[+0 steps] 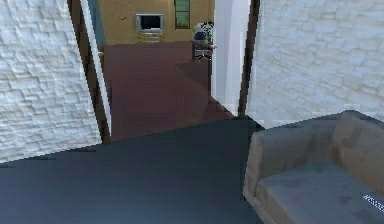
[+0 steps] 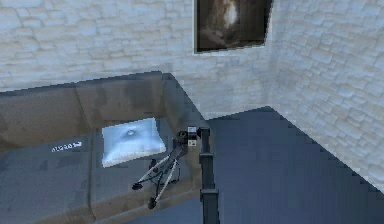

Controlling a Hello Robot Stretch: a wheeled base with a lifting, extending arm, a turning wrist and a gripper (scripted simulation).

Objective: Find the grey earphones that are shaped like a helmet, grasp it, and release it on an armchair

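Observation:
A wide grey-brown sofa [image 2: 60,110] stands against the white brick wall in the arm side view. Its end also appears at the forward view's lower right, sofa [image 1: 300,150]. A pale blue cushion [image 2: 130,140] lies on its seat. The dark arm bar [image 2: 207,185] rises from the bottom edge. My gripper [image 2: 146,194] reaches out left of it, with its thin fingers [image 2: 160,172] in front of the sofa seat, just below the cushion. It holds nothing.
A small flat white item [image 2: 70,146] lies on the seat left of the cushion. A framed picture [image 2: 232,22] hangs above. Ahead, a doorway [image 1: 160,70] leads onto a red-brown floor, with a television [image 1: 149,23] and a small table [image 1: 203,44] far back.

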